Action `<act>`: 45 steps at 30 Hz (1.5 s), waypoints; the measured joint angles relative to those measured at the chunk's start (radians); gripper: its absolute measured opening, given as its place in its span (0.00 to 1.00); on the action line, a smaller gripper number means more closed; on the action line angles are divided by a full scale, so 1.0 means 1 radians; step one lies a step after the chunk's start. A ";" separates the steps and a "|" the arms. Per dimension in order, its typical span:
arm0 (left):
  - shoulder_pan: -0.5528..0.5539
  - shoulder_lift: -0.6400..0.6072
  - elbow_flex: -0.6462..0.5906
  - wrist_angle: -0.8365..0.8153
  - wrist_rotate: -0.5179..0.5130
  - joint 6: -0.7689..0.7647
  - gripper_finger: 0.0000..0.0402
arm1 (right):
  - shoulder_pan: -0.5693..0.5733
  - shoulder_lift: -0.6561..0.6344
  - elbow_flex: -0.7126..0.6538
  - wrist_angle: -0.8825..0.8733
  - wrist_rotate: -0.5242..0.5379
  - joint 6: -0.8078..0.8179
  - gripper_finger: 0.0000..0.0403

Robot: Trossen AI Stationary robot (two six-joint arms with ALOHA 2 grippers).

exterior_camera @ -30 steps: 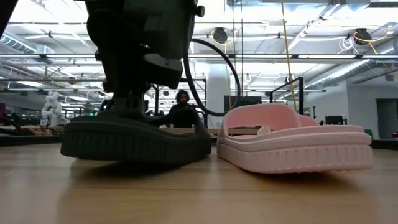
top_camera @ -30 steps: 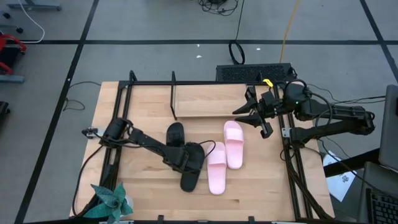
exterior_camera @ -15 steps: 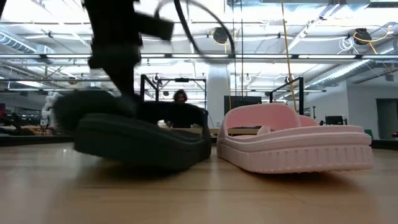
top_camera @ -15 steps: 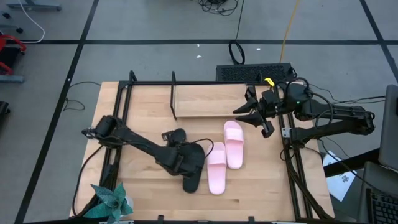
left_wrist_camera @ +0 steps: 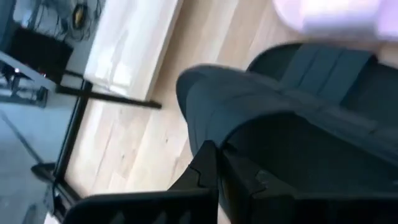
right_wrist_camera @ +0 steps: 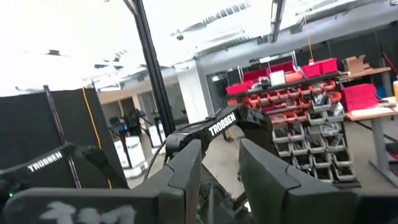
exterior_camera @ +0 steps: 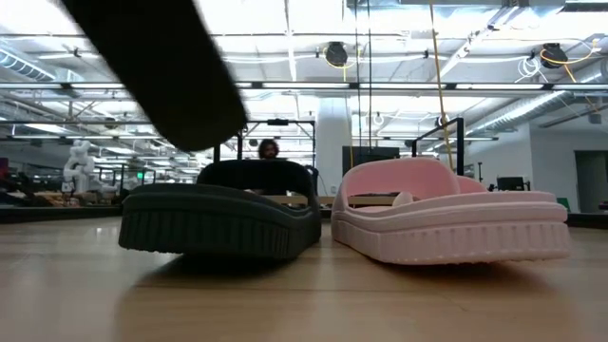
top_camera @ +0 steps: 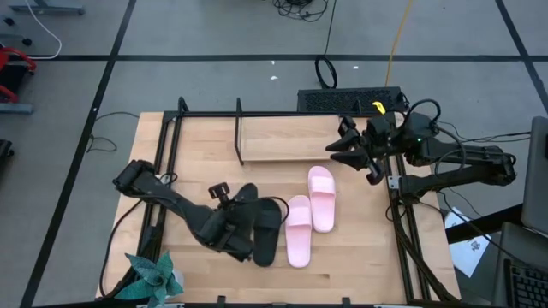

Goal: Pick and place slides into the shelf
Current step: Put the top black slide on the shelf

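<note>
Gripping one black slide [top_camera: 246, 208], the left gripper [top_camera: 229, 224] is raised well above the table [top_camera: 342, 265], toward 7 o'clock from the table's centre; its jaws look pinched on that slide's strap end, though the high view hides the contact itself. Left wrist view shows the dark fingers [left_wrist_camera: 205, 180] right against the black slide's strap, light wood beneath. Second black slide [top_camera: 266, 229] lies flat just beside the first, on its 3 o'clock side, toe toward 12 o'clock. In the low view it rests sole-down on the wood, heel edge touching or nearly touching a pink slide [exterior_camera: 446, 223].

Pink pair: one pink slide [top_camera: 298, 231] just beside the flat black one, the other pink slide [top_camera: 322, 198] beside it again and shifted toward 12 o'clock. Both flat, straps up.

Shelf [top_camera: 287, 137] stands along the table's 12 o'clock edge, a light board between thin black uprights; no slide on it.

Right gripper [top_camera: 347, 145] hangs at the table's 2 o'clock corner, near the shelf's right end, jaws spread, holding nothing. Right wrist view shows its two fingers [right_wrist_camera: 186, 171] apart, pointing out into the room.

A person shows far behind the table in the low view.
</note>
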 joint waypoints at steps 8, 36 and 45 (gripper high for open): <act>0.039 0.010 0.163 -0.004 -0.144 0.129 0.00 | 0.000 0.000 0.000 0.105 0.002 0.052 0.24; 0.752 0.182 0.344 0.305 -0.159 0.992 0.00 | -0.001 0.000 0.000 0.328 0.402 -0.301 0.24; 0.820 0.278 0.344 0.251 -0.181 1.168 0.00 | -0.001 0.001 0.000 0.329 0.425 -0.382 0.24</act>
